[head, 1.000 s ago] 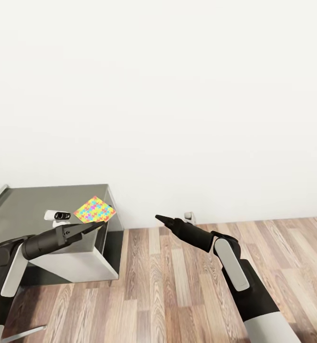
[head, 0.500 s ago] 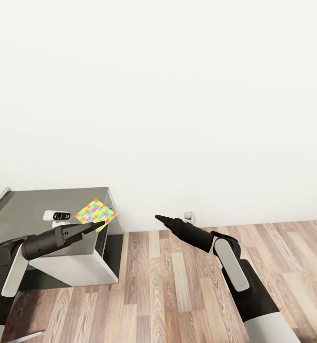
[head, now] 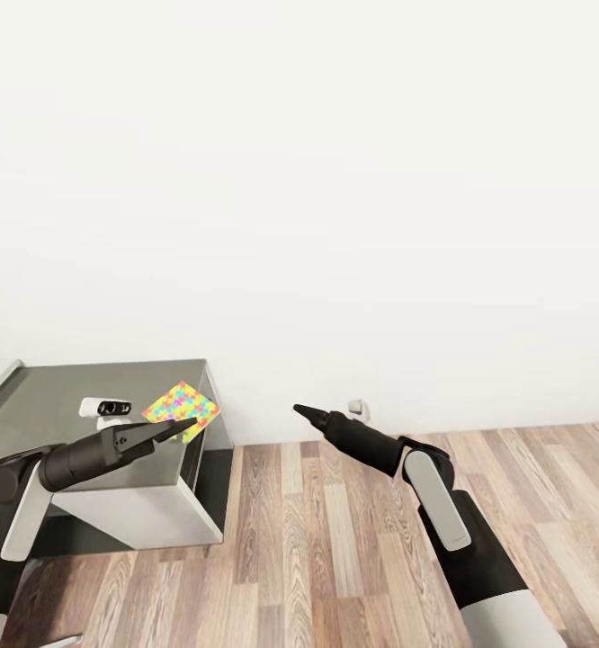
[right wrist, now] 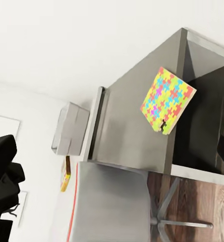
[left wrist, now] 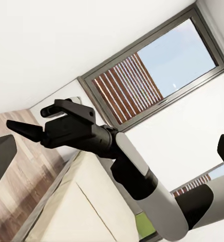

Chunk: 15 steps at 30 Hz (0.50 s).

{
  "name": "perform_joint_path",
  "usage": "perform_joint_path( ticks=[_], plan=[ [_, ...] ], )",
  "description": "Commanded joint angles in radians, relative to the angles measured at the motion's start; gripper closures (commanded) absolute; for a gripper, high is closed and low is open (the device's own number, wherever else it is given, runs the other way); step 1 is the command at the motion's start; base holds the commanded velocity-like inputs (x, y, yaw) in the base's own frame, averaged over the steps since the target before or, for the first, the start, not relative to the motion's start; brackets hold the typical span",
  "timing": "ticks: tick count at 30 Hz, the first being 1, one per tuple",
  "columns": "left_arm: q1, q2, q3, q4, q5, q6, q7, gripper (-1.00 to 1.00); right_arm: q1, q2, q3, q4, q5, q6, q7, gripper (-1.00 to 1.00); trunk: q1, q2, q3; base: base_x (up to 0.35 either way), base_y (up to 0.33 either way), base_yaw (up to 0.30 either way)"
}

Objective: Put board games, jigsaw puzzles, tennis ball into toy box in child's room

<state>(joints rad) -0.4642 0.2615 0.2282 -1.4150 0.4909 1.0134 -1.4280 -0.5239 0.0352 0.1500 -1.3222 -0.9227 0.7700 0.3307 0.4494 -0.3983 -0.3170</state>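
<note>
Table (head: 57,396) at far left of the head view, dark top cut off by the picture's edge, pale side panel below. Puzzle (head: 181,410) lying flat on that top, close to its right corner by the wall. Left fingers (head: 190,424) wide open, gripping nothing, tip overlapping the puzzle's near edge; only in front of it in this view, well clear of it. Wood floor (head: 335,540) in the middle. Right fingers (head: 299,412) further right, likewise wide open and empty, held over the floor, well apart from the table.

From the right wrist, same puzzle (right wrist: 167,98) at the table's (right wrist: 127,131) corner, a dark gap in it near its edge; beyond, a pale grey shape (right wrist: 71,128) too side-on to make out; chair (right wrist: 112,206) partly cut off.
</note>
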Motion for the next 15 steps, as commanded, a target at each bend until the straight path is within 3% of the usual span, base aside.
perform_joint_path(
  ticks=[1, 15],
  plan=[
    [-0.001, 0.001, 0.0, 0.0, 0.002, 0.011, -0.002, -1.0, -0.001, 0.0, -0.001, 0.0, 0.001, 0.004, 0.003, -1.0, 0.001, -0.002, 0.0, 0.0, 0.0, 0.0],
    [0.008, -0.005, -0.005, -0.003, 0.002, 0.01, -0.002, -1.0, 0.019, 0.003, -0.002, -0.002, 0.002, 0.003, 0.002, -1.0, 0.001, -0.002, 0.023, 0.0, 0.0, 0.0]
  ],
)
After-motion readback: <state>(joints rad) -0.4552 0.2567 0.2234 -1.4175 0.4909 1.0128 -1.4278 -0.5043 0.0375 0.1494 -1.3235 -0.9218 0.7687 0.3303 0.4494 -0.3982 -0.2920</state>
